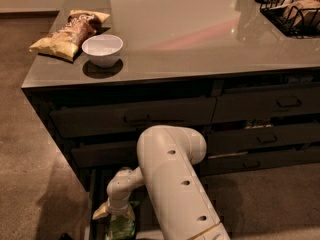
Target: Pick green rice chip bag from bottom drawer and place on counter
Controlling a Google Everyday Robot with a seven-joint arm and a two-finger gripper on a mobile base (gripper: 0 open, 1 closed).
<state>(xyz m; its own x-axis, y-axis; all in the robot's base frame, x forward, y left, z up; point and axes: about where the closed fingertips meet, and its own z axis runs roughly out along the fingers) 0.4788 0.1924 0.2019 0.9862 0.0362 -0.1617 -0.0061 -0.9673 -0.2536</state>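
Note:
The bottom drawer [93, 194] stands pulled open at the lower left, under the counter [200, 29]. The green rice chip bag [120, 228] lies in it at the bottom edge of the view, partly cut off. My gripper [116, 214] hangs from the white arm [172, 184], reaches down into the drawer and sits right on top of the bag. The arm hides much of the drawer.
A white bowl [102, 49] and a yellow-and-brown chip bag [67, 31] lie on the counter's left end. A black wire basket [292, 6] stands at its far right. Closed handled drawers [135, 116] fill the cabinet front. Brown floor [30, 174] lies to the left.

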